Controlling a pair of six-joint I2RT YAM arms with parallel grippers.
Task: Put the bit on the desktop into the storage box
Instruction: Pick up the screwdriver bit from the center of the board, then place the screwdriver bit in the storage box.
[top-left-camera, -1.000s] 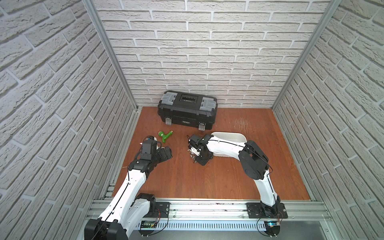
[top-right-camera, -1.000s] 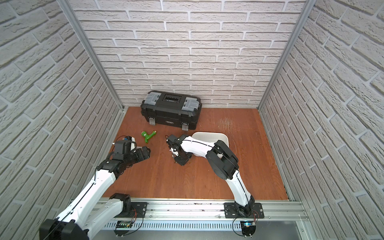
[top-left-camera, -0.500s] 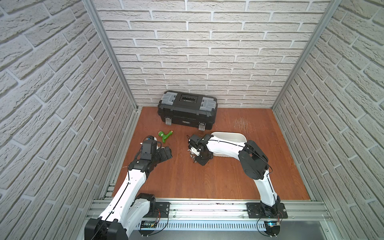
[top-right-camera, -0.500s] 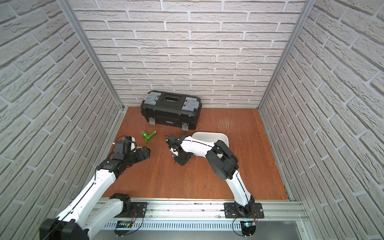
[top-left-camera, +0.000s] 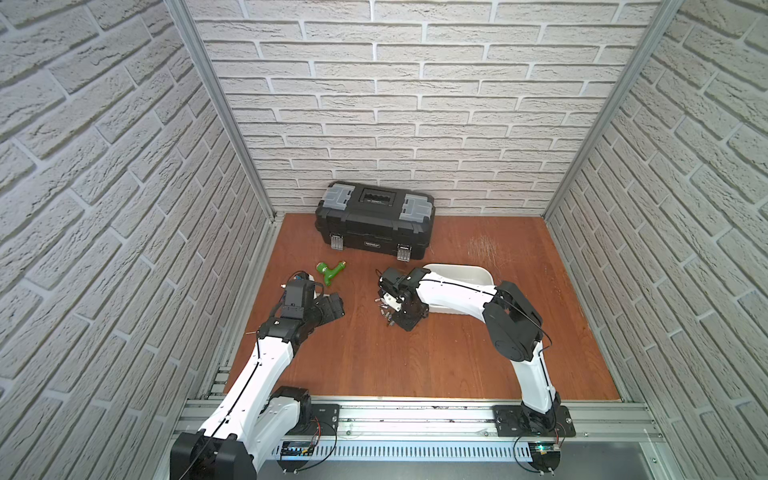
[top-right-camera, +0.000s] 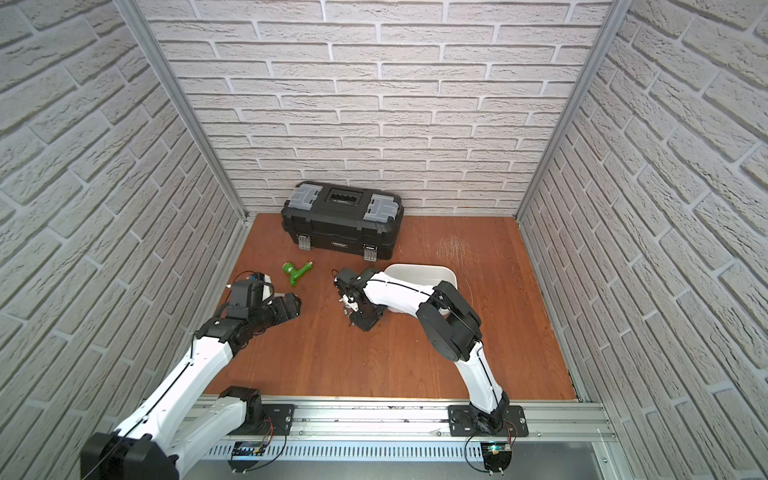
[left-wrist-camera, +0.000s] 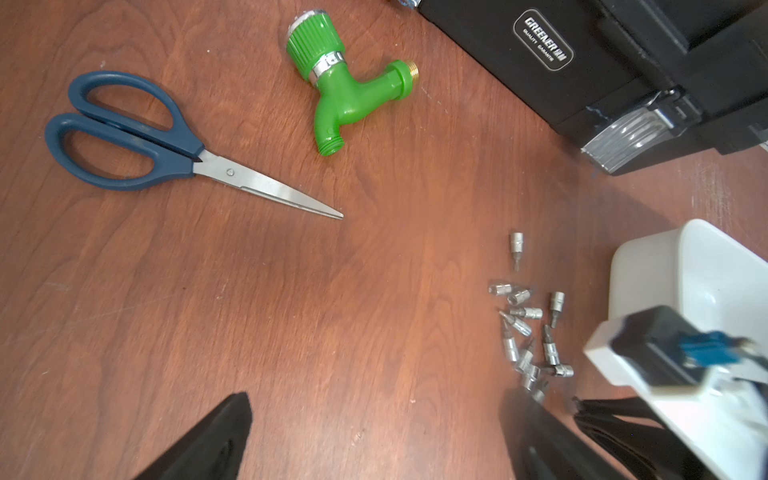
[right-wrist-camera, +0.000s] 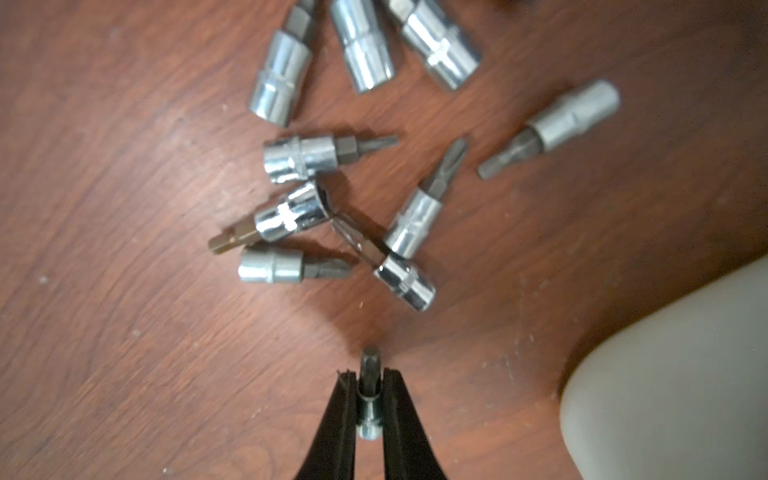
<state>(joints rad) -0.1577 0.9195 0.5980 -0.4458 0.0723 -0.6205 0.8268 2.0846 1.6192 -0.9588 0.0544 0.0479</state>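
Pinching single bit (right-wrist-camera: 369, 365) off desktop (right-wrist-camera: 124, 332): right gripper (right-wrist-camera: 370, 376) jaws clamped on it. Next, by judgement: lift, carry to storage box (top-left-camera: 482, 272) at 2 o'clock, release. Left gripper (left-wrist-camera: 378, 397) jaws spread, empty.

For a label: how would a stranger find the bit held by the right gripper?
Start at the white storage box; beside it lies a heap of silver bits. Only this bit is pinched between the right gripper's black fingers.
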